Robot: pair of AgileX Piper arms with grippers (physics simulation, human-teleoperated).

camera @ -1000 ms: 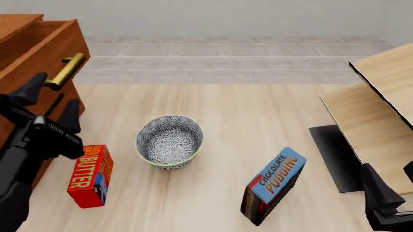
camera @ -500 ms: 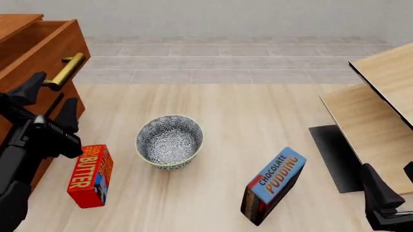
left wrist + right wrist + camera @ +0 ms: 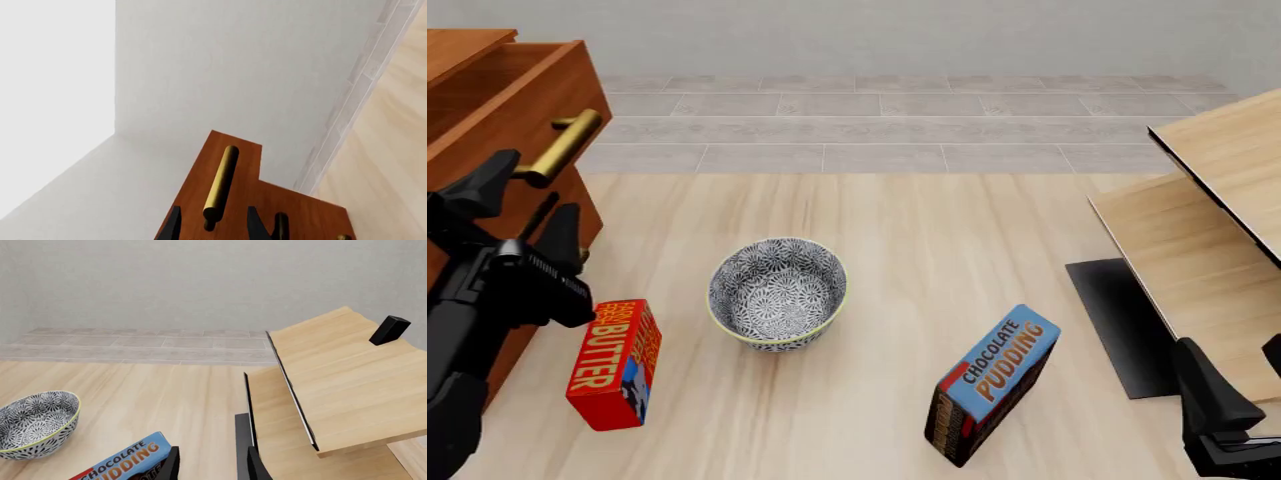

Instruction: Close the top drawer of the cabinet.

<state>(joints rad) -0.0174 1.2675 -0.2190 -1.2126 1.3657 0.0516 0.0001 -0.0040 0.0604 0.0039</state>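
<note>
- Front view: the cabinet (image 3: pixel 481 110) stands at the left edge of the table (image 3: pixel 961 240), and the top drawer (image 3: pixel 521 95) is pulled out beyond the front below it.
- The pale wood panels (image 3: pixel 1208 240) fill the right edge; the table between them and the cabinet is wide and bare on its far half.
- The left gripper (image 3: pixel 523 205) has its jaws apart, just beside the near end of the brass handle (image 3: pixel 561 145); contact cannot be told.
- The right gripper (image 3: pixel 208 465) is low at the near right corner, with a gap between its fingers and nothing held.
- The bowl (image 3: pixel 777 292) sits in the middle, with the pudding box (image 3: pixel 994 382) and the butter box (image 3: pixel 614 362) nearer, each well apart from it.
</note>
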